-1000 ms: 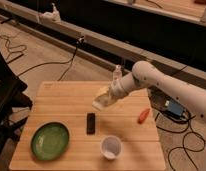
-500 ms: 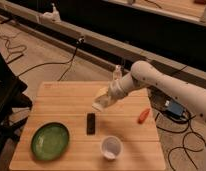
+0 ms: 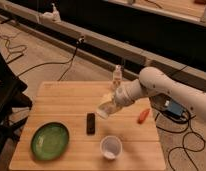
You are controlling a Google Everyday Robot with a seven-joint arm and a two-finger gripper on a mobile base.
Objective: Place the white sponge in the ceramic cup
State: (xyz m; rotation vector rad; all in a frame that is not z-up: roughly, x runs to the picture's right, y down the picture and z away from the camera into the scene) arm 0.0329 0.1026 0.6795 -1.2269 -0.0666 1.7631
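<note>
The white sponge (image 3: 103, 111) is an off-white pad held in my gripper (image 3: 110, 105), above the middle of the wooden table (image 3: 61, 100). The gripper is shut on it, and the arm reaches in from the right. The ceramic cup (image 3: 111, 147) is a small round white cup standing upright near the table's front edge. It sits below the sponge in the picture, slightly to the right, and a clear gap separates them.
A green plate (image 3: 49, 141) lies at the front left. A small black object (image 3: 90, 123) lies between the plate and the cup. An orange-red object (image 3: 143, 116) lies at the right edge. A small white bottle (image 3: 117, 76) stands at the back edge. Cables run over the floor.
The gripper with the sponge has moved a little toward the cup. Nothing else on the table has moved.
</note>
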